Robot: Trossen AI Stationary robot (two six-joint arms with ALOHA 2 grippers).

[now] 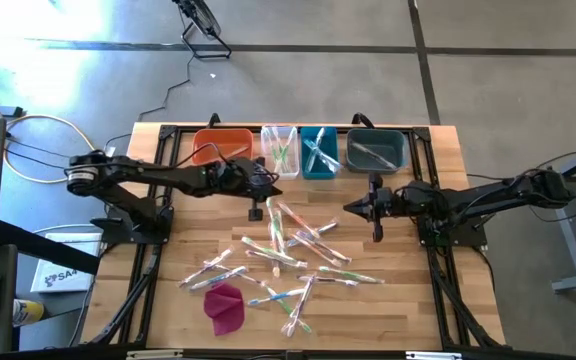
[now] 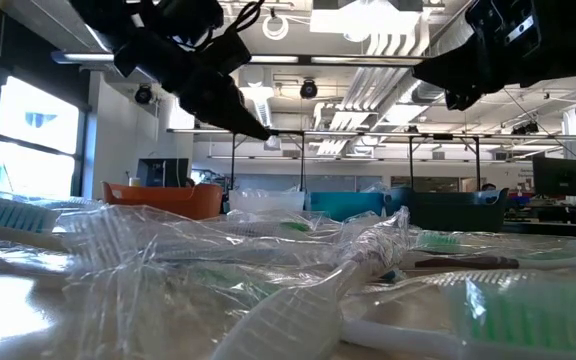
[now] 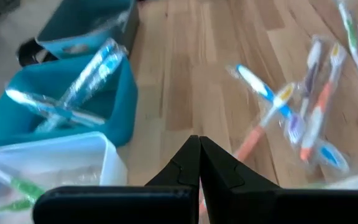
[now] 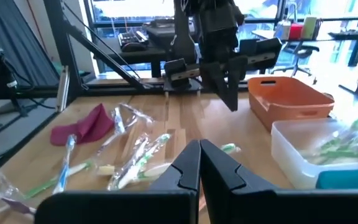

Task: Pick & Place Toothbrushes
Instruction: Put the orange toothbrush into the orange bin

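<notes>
Several wrapped toothbrushes point(image 1: 288, 250) with pink, green, blue and white handles lie scattered on the middle of the wooden table point(image 1: 448, 160). In the low view they fill the foreground point(image 2: 268, 270). My left gripper point(image 1: 271, 190) hovers shut and empty over the far edge of the pile, just in front of the bins; its own view shows the fingertips together point(image 3: 199, 146) above bare wood. My right gripper point(image 1: 348, 206) is shut and empty too point(image 4: 199, 146). It hangs level to the right of the pile and points at the left gripper point(image 4: 225, 87).
Four bins stand in a row along the far edge: orange point(image 1: 218, 147), clear point(image 1: 280, 148) with green brushes, blue point(image 1: 319, 150) with blue brushes, dark teal point(image 1: 376, 150). A magenta cloth lump point(image 1: 225, 305) lies near the front left. Black frame rails run along both sides of the table.
</notes>
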